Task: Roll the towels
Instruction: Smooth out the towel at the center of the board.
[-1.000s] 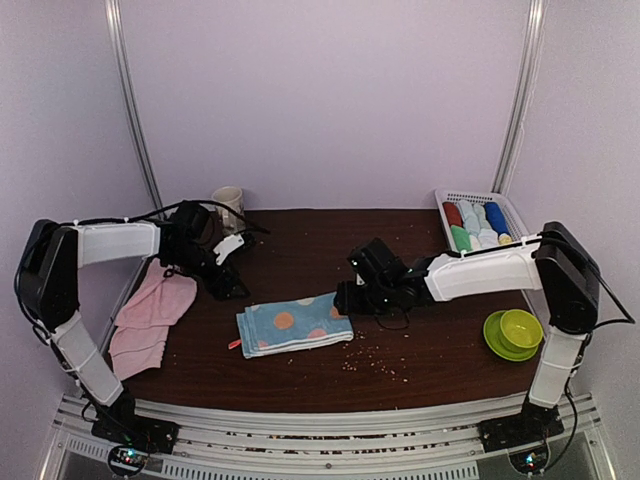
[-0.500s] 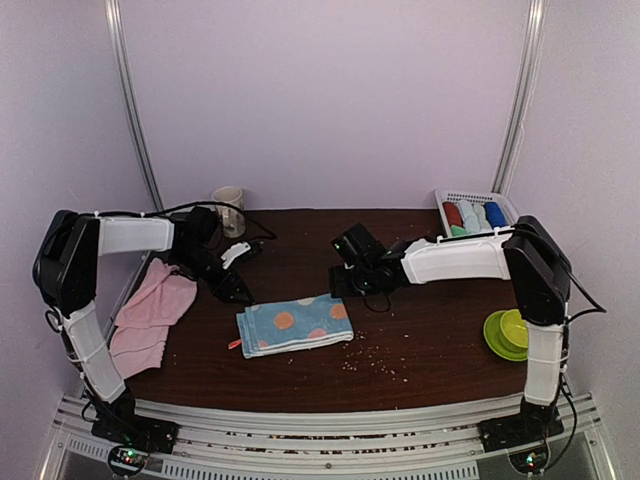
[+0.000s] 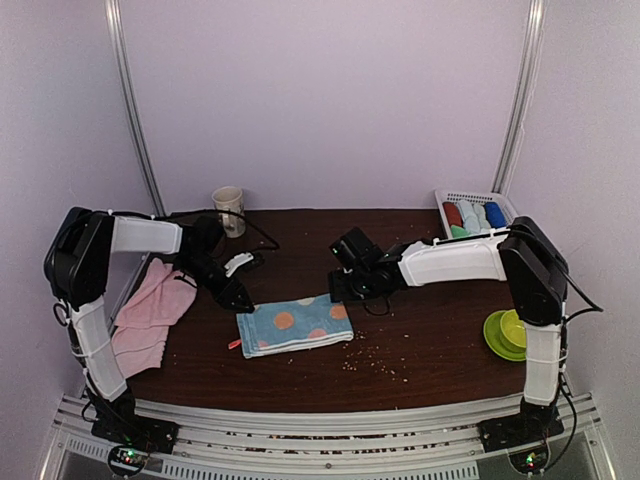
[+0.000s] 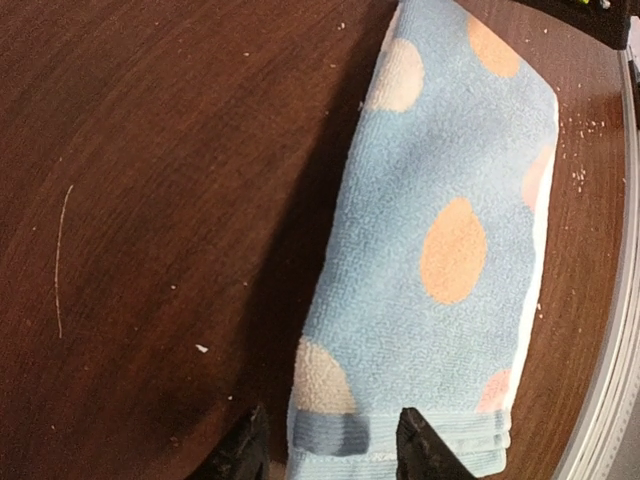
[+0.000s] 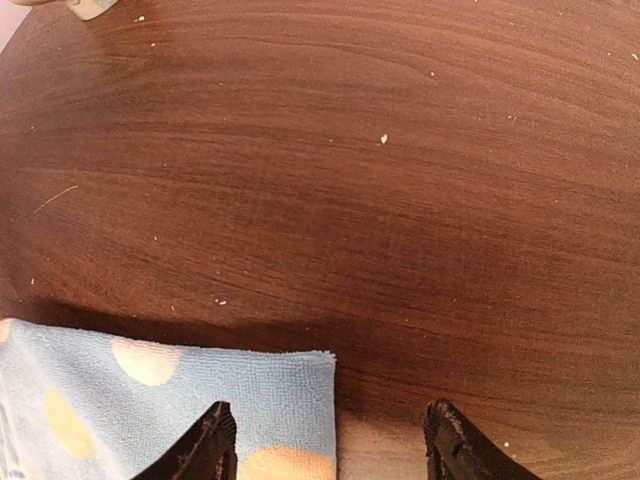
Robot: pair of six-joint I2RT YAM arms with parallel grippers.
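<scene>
Dark wood table (image 3: 430, 345): blue dotted towel (image 3: 295, 325) flat at ctr w/ crumbs (image 3: 372, 358) near-right of it, pink towels (image 3: 150, 312) at left edge, cup (image 3: 229, 208) far left, white basket (image 3: 478, 214) far right, green bowl (image 3: 513, 333) near right.

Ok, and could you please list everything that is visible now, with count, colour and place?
dotted towel: one, light blue with orange and white dots, flat, table centre
pink towels: heap, number unclear, pale pink, table's left edge
rolled towels: several, red, green, pale, blue, in the basket
basket: one, white slatted plastic, back right corner
mug: one, cream, back, left of centre
bowl: one, lime green, on a green plate, right side
crumbs: many, pale, near side of the dotted towel
table: one, dark brown wood
left gripper: black, open, fingers either side of the dotted towel's short end
right gripper: black, open, over its other end's corner
</scene>
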